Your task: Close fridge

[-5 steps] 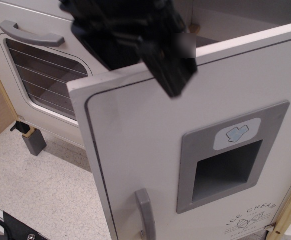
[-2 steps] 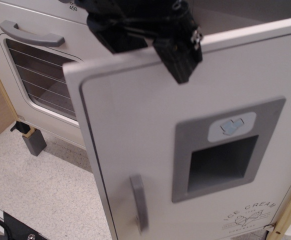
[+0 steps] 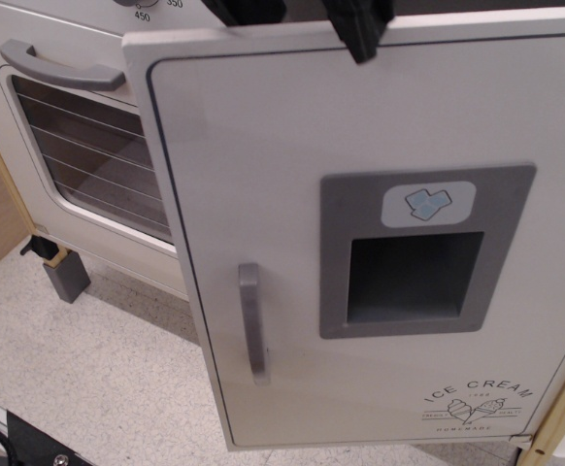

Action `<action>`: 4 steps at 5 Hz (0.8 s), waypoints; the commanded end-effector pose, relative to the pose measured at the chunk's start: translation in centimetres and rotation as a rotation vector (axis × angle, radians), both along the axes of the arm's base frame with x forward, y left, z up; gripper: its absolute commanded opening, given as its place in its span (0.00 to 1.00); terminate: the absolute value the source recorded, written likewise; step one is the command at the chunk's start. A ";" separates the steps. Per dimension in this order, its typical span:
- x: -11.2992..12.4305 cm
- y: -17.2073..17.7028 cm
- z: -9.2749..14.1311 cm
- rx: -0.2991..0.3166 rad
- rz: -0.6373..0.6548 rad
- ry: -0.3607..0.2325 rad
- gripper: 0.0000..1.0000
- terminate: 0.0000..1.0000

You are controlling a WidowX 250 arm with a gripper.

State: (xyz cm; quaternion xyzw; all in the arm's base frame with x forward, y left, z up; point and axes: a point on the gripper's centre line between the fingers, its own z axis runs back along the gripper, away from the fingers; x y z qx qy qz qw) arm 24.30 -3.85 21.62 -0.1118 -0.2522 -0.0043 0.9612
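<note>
The white toy fridge door (image 3: 263, 126) fills the right of the view and faces me almost flat, still well open. It has a vertical grey handle (image 3: 252, 323), a grey recessed dispenser panel (image 3: 424, 252) with a blue ice-cube sticker (image 3: 428, 203), and an "ICE CREAM" logo (image 3: 477, 400) at the bottom right. My black gripper (image 3: 361, 27) shows only as a finger tip over the door's top edge at the top of the frame. The rest is cut off, but the gripper is open.
The white oven door (image 3: 16, 175) with wire-rack window (image 3: 88, 155) and horizontal grey handle (image 3: 59, 66) is at the left. A grey leg block (image 3: 66, 277) stands on the speckled floor (image 3: 88, 369). A dark object (image 3: 20, 449) sits at the bottom left corner.
The fridge door has swung from wide open towards shut and now faces me nearly flat. My gripper has moved up along the door's top edge and mostly out of frame.
</note>
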 end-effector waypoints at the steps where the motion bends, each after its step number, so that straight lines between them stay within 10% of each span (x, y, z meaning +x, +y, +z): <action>1: -1.4 0.4 2.1 -0.017 -0.033 -0.014 1.00 0.00; 4: -6.6 -1.3 -0.4 0.023 -0.120 0.006 1.00 0.00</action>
